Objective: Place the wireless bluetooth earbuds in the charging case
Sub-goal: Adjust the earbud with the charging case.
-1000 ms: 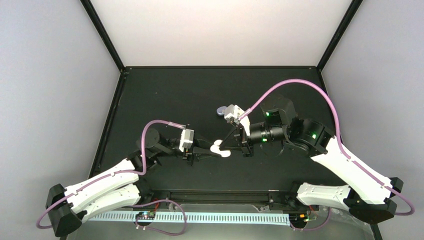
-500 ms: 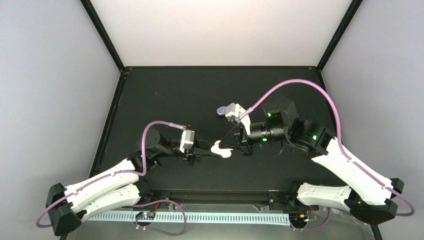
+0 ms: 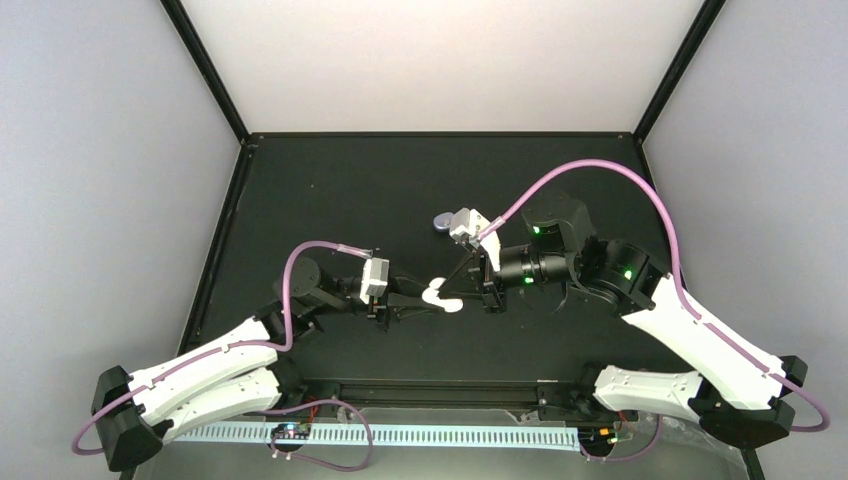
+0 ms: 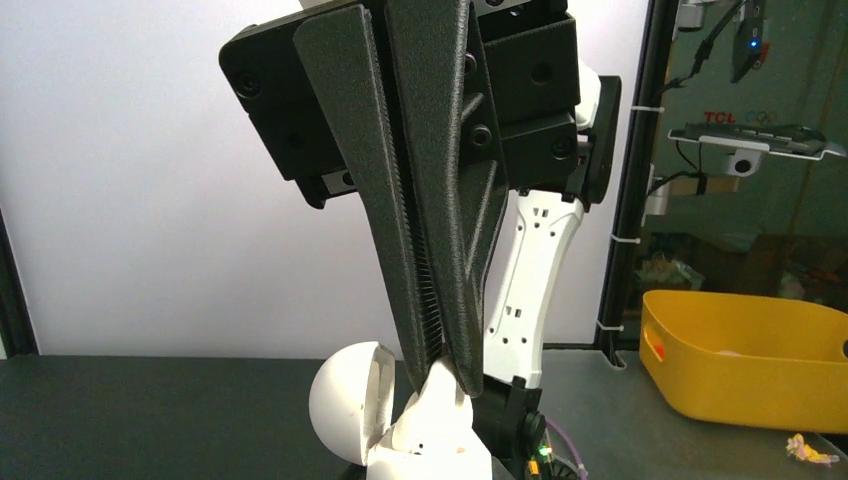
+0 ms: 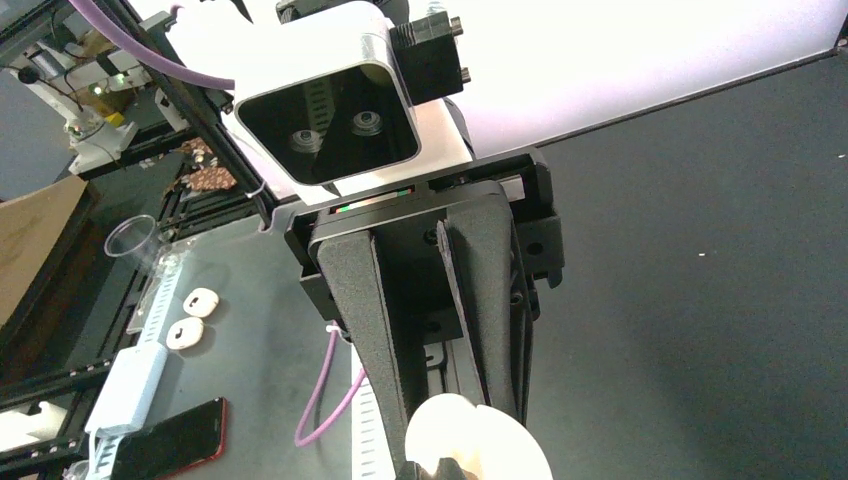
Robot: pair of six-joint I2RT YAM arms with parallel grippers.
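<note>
From above, the black bench (image 3: 330,190) lies open across the upper half of the frame and along its left and right edges; the arms meet at lower centre, just above the near rail; the white charging case (image 3: 436,294) sits between the left claw (image 3: 428,300) and the right claw (image 3: 455,293), both touching it; a small lilac oval object (image 3: 440,221) lies apart, above the case; no earbuds can be made out. In the left wrist view, the left claw (image 4: 440,375) is clenched on something white at the case (image 4: 345,405), whose round lid is swung open at lower left; its contents are hidden. In the right wrist view, the right claw (image 5: 452,415) holds the case (image 5: 490,445) between its parted fingers; bare bench fills the frame's right.
</note>
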